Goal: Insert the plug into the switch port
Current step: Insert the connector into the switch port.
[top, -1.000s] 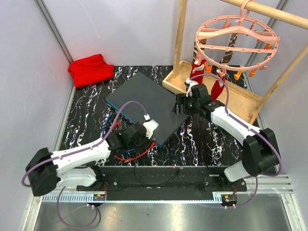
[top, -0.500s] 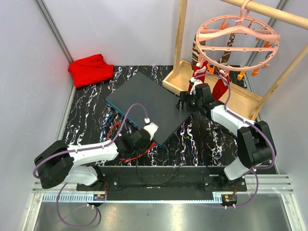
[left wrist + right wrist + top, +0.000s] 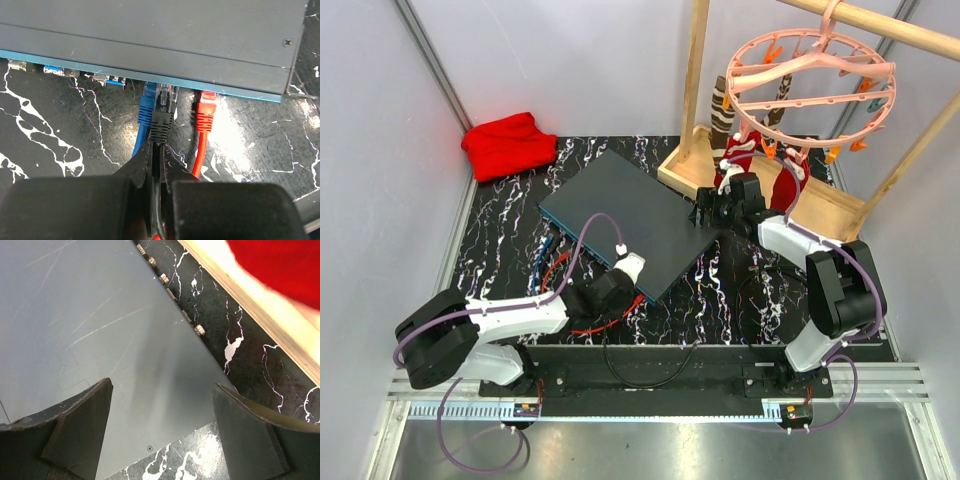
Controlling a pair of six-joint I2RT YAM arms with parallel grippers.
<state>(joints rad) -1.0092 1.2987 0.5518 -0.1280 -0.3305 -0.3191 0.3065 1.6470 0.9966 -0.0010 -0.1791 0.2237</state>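
Note:
The switch [image 3: 620, 215] lies flat on the black marbled table, and its teal front edge [image 3: 150, 80] runs across the top of the left wrist view. My left gripper [image 3: 156, 146] is shut on the black cable just behind the plug [image 3: 163, 107]. The plug's clear tip meets the port row between a seated blue plug [image 3: 146, 102] and a seated red plug [image 3: 205, 112]. In the top view the left gripper [image 3: 625, 283] sits at the switch's near edge. My right gripper [image 3: 161, 385] hangs open over the switch's grey top [image 3: 75, 315], near its far right corner [image 3: 703, 215].
A wooden rack base [image 3: 820, 205] stands just behind the right gripper, with a pink round hanger [image 3: 810, 85] above it. A red cloth [image 3: 508, 143] lies at the back left. Red and blue cables [image 3: 555, 265] loop in front of the switch.
The right gripper has drawn back toward the switch's far right corner and opened a little wider. The left arm has folded lower, keeping the plug at the front edge. The hanger has swung.

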